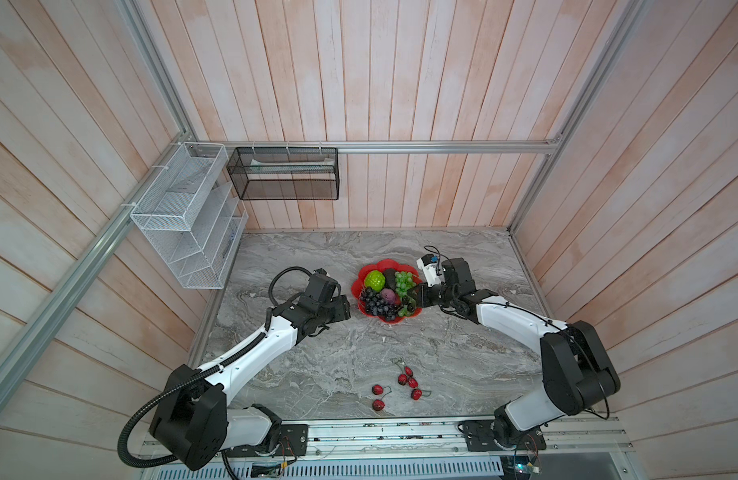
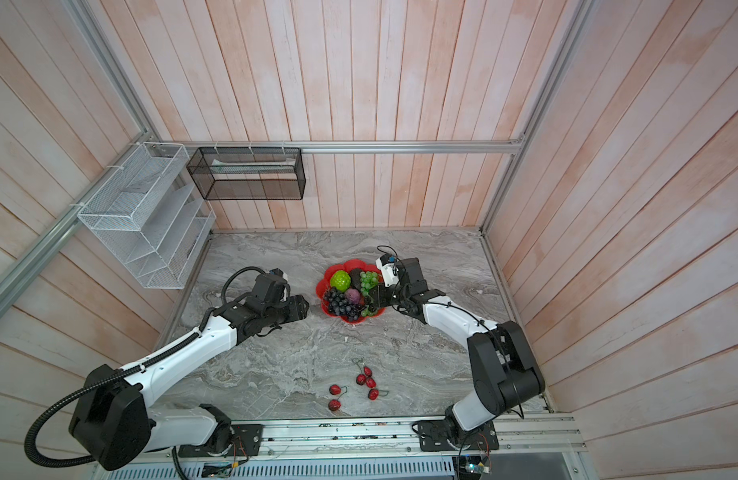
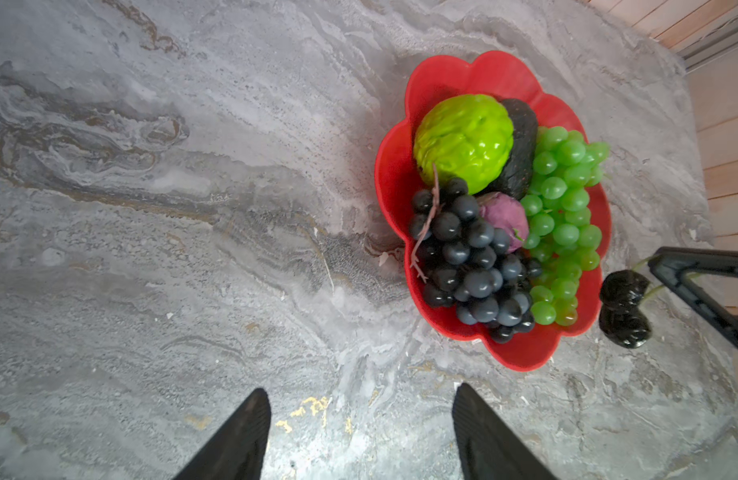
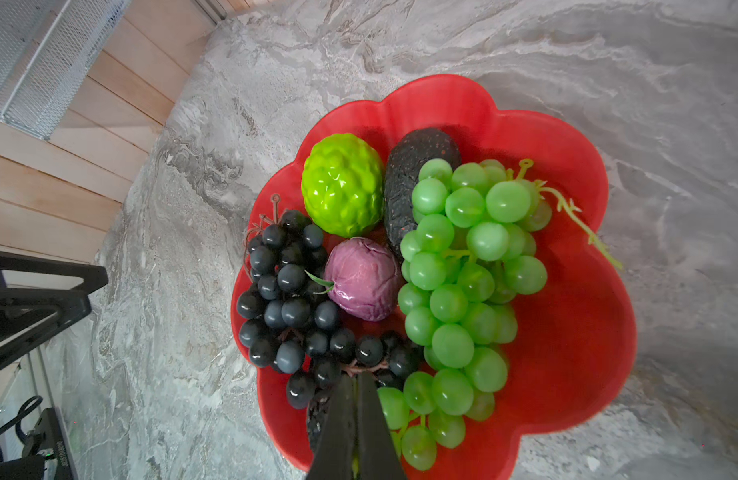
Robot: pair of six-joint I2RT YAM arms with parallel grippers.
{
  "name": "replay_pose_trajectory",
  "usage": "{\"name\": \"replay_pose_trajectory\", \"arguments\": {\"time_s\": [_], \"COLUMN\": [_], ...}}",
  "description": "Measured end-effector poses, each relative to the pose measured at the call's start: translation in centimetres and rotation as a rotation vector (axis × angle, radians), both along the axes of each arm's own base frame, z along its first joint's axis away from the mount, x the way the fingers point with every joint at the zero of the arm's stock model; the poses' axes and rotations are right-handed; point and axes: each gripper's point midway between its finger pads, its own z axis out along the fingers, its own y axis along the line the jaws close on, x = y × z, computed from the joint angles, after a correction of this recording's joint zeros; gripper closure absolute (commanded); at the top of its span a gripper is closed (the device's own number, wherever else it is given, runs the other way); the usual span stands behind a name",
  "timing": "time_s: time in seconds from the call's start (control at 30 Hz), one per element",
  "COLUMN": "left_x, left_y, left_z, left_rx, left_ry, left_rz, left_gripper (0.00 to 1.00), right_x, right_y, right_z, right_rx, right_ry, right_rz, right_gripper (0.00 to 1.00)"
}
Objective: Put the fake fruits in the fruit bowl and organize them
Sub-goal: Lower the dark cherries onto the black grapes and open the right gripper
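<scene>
Right gripper (image 4: 356, 378) is pinched tight, fingers pressed together on the thin green stems of the black berries (image 3: 625, 305), and the pair dangles just off its tip. In the right wrist view the berries show as a dark lump tucked under the fingers. They sit over the near edge of the fruit bowl (image 4: 566, 332), right where the dark grape bunch (image 4: 292, 299) meets the green grape bunch (image 4: 462, 282). Those two bunches crowd that side of the bowl. Behind them sit the purple-pink ball (image 4: 363, 278), the lime-green ball (image 4: 342, 185) and the black oval (image 4: 404, 174), which is wedged between the green ball and the green grapes.

Over to the left gripper (image 3: 359, 415): fingers spread wide, nothing between them. It hangs over the marble table (image 3: 151, 249) just beside the bowl on the dark-grape side, not touching it.

Down at the front of the table, the red stemmed fruits (image 1: 404, 384) lie in a loose scatter, well apart from the bowl and both grippers. On the walls hang a white wire basket (image 1: 180, 216) and a black mesh basket (image 1: 284, 174), far from the fruit.
</scene>
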Motion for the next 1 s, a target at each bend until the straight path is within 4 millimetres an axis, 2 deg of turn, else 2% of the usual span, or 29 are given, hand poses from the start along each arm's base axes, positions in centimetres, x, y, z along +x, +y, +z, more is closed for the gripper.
{"name": "replay_pose_trajectory", "arguments": {"time_s": [0.27, 0.5, 0.6, 0.73, 0.83, 1.0], "left_x": [-0.3, -0.7, -0.6, -0.7, -1.0, -1.4], "left_y": [0.4, 0.5, 0.5, 0.5, 0.6, 0.7], "left_z": [-1.3, -1.2, -0.9, -0.9, -1.1, -1.1], "left_rx": [-0.007, -0.028, -0.032, -0.039, -0.042, -0.054], "left_ry": [0.012, -0.011, -0.020, -0.023, -0.019, -0.020], "left_rz": [0.001, -0.002, -0.001, -0.001, -0.003, -0.006], "left_gripper": [0.28, 0.28, 0.28, 0.28, 0.28, 0.28], "right_x": [0.0, 2.3, 2.9, 2.9, 3.0, 2.7], "right_y": [1.2, 2.3, 2.6, 2.6, 2.6, 2.2], "right_z": [-2.6, -2.1, -2.5, -3.5, -3.5, -2.6], "right_rx": [0.011, 0.027, 0.027, 0.018, 0.021, 0.007], "right_ry": [0.086, 0.072, 0.078, 0.103, 0.109, 0.101], "right_rz": [0.011, 0.004, 0.002, -0.002, -0.012, -0.024], "right_gripper": [1.00, 1.00, 1.00, 0.87, 0.76, 0.68]}}
